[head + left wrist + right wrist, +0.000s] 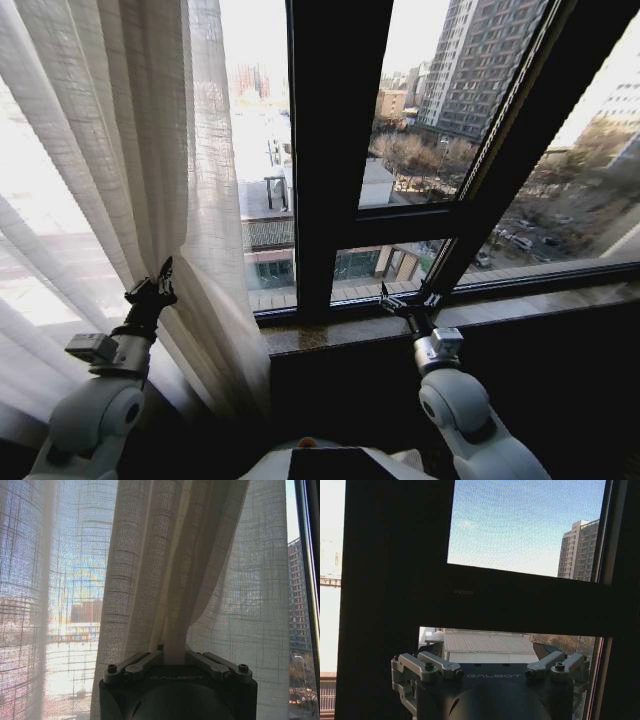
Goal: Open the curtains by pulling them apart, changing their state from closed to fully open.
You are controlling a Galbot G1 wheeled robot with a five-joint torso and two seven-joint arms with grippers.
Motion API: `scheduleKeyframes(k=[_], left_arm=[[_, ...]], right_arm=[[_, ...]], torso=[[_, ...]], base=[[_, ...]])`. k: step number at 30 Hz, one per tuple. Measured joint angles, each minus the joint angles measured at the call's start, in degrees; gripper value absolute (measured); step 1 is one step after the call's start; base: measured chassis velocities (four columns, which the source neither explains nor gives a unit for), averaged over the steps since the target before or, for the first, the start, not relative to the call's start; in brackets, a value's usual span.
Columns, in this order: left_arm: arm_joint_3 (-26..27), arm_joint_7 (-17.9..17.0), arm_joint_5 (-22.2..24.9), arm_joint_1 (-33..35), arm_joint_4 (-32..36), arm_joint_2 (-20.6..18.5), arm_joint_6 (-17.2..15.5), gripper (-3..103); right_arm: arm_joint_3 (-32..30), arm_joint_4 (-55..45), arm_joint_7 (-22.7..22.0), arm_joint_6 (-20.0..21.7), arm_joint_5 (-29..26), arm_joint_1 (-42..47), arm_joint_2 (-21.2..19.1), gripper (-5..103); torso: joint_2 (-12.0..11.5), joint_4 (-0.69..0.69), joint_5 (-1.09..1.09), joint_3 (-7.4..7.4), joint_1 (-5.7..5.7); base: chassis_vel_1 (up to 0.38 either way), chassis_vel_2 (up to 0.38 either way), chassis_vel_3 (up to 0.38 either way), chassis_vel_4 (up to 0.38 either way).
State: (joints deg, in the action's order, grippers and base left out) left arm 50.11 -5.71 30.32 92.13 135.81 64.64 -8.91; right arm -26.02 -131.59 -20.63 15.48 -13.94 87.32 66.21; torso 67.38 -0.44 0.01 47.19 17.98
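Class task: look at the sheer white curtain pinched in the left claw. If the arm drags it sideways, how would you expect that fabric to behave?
The curtain is probably floppy: it bunches into folds where the left claw pinches it. It looks light, since daylight and buildings show through the weave. It may slip, because only a narrow gather sits between the fingers. The right claw is by the window frame, apart from it.

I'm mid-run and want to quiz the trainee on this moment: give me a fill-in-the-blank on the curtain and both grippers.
1. The left gripper is shut on a gathered fold of the sheer white pleated ____.
2. In the head view, that fabric panel hangs on the robot's ____ side of the window.
3. The right gripper, holding nothing, sits by the stone window sill in front of the ____ window frame bars.

Missing words: curtain; left; black
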Motion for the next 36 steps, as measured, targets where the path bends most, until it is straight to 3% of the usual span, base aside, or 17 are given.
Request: scheduleKeyframes(k=[36], left_arm=[[0.0,0.1,0.1,0.8,0.7,0.4,0.3,0]], right_arm=[[1.4,-0.9,-0.2,-0.4,1.3,1.5,0.7,100]], torso=[[0.0,0.00,0.00,0.00,0.01]], base=[[0.137,0.135,-0.140,-0.138]])
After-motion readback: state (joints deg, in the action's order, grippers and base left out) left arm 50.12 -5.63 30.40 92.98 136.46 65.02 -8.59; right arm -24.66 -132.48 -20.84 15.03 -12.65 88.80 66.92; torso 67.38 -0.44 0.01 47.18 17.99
